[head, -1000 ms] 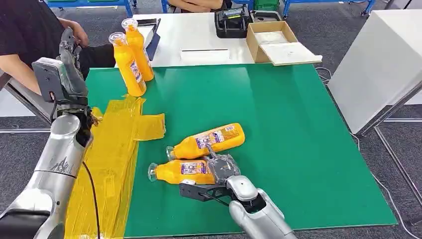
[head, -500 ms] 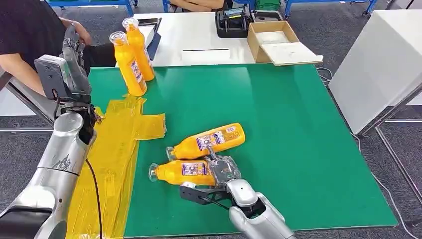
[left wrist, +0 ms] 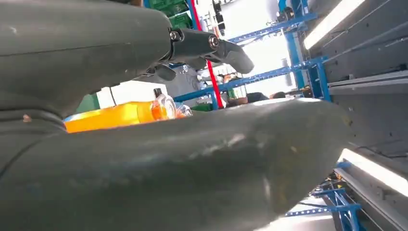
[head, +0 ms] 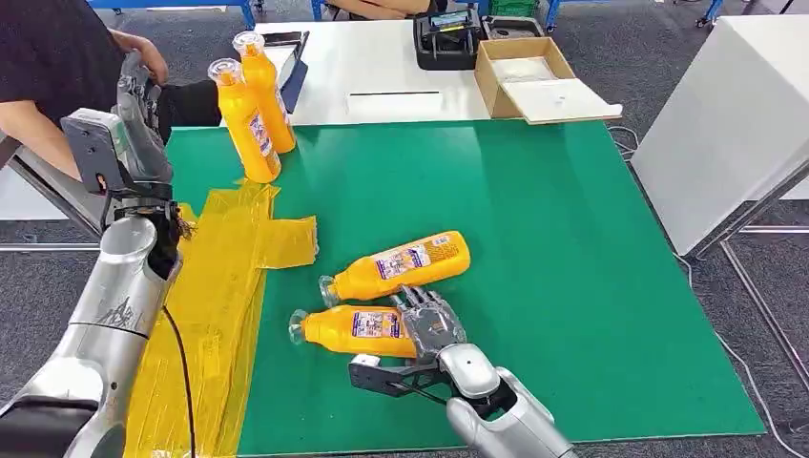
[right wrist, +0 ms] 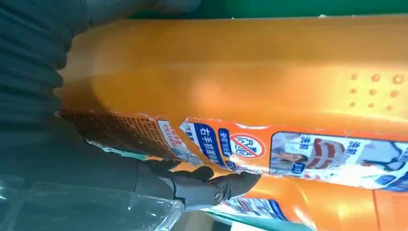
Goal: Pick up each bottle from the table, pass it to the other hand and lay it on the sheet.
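Observation:
Two orange bottles lie on the green mat (head: pixel 534 286), caps pointing left. The nearer lying bottle (head: pixel 355 328) has my right hand (head: pixel 431 329) over its base end, fingers across the top and thumb on the near side; up close the bottle (right wrist: pixel 250 82) sits against the palm with a finger (right wrist: pixel 211 185) curled along its far side. The farther lying bottle (head: pixel 401 264) is just beyond it. Two more bottles (head: pixel 245 124) (head: pixel 266 91) stand upright at the mat's back left. The yellow sheet (head: pixel 215 286) covers the left strip. My left hand (head: pixel 134 119) is raised above it, empty, fingers apart (left wrist: pixel 211 45).
A person in black (head: pixel 57 67) sits at the far left behind my left arm. Beyond the mat, a white table carries an open cardboard box (head: pixel 529 76) and a black device (head: pixel 444 43). A white panel (head: pixel 735 114) stands to the right.
My right hand has shifted slightly back at the nearer lying bottle's base and its fingers have spread across it. The left hand has stayed raised with only slight shifts.

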